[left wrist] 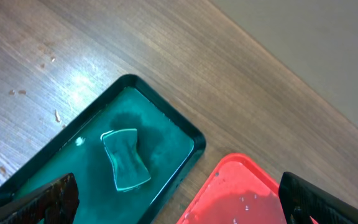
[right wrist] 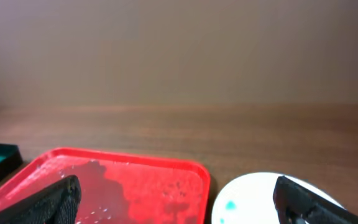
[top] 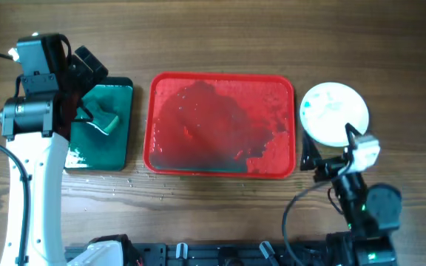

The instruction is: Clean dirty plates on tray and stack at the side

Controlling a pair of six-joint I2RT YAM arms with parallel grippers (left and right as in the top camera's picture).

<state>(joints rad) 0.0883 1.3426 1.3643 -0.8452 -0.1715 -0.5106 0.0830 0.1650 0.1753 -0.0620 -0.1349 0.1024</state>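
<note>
The red tray [top: 222, 171] lies mid-table with a wet film and no plates on it; it also shows in the left wrist view [left wrist: 229, 162] and in the right wrist view [right wrist: 129, 159]. A white plate [top: 339, 107] with small teal spots lies right of the tray, also in the right wrist view [right wrist: 253, 199]. I cannot tell whether more plates lie under it. My left gripper [top: 87, 92] [left wrist: 179, 202] is open and empty, above the green tray. My right gripper [top: 330, 148] [right wrist: 179, 202] is open and empty, just in front of the plate.
A dark green black-rimmed tray [top: 117, 151] [left wrist: 166, 112] sits left of the red tray, holding teal liquid and a teal sponge [top: 106, 122] [left wrist: 125, 158]. Small crumbs and drops lie on the wooden table around the trays.
</note>
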